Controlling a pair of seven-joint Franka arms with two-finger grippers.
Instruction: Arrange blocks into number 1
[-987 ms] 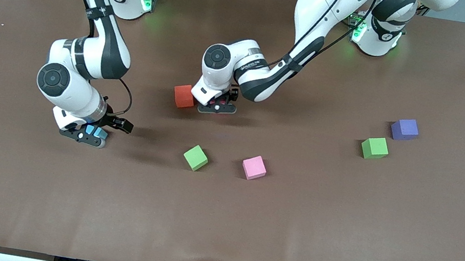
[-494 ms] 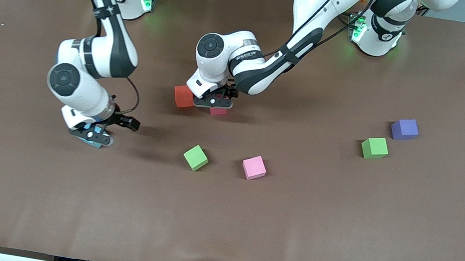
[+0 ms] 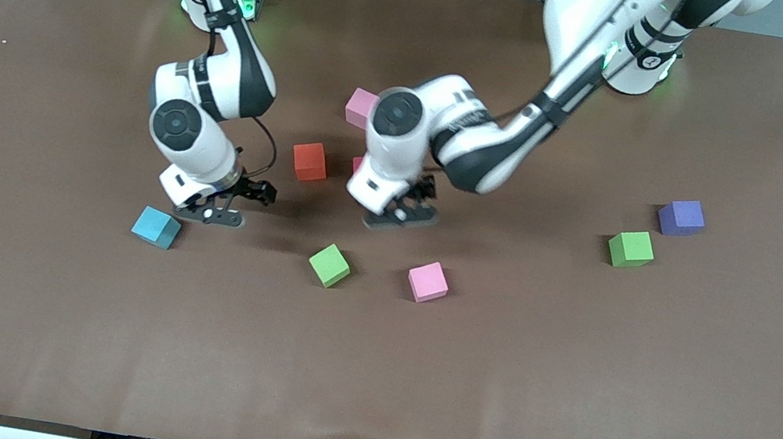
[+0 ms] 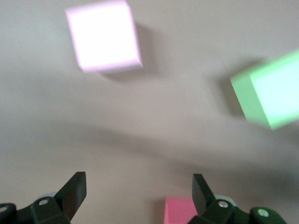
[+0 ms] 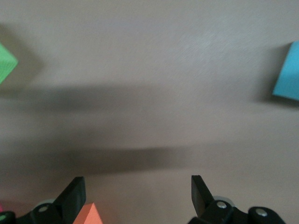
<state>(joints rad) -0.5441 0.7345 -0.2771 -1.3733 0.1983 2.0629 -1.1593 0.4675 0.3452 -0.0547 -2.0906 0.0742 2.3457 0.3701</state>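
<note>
Front view: little of the numeral is built. A red block [image 3: 309, 161], a hot-pink block [image 3: 356, 164] mostly hidden by the left arm, and a light pink block [image 3: 360, 107] at its twelve o'clock are gathered mid-table. Scattered loose are a light blue block [image 3: 156, 227], a green block [image 3: 329, 265], a pink block [image 3: 427, 282], a second green block [image 3: 630, 249] and a purple block [image 3: 682, 217]. The left gripper [image 3: 400, 215] and right gripper [image 3: 214, 211] hang empty.

Left wrist view: fingers [image 4: 74, 191] are spread on nothing.

Right wrist view: fingers [image 5: 74, 195] are parted, nothing held
</note>
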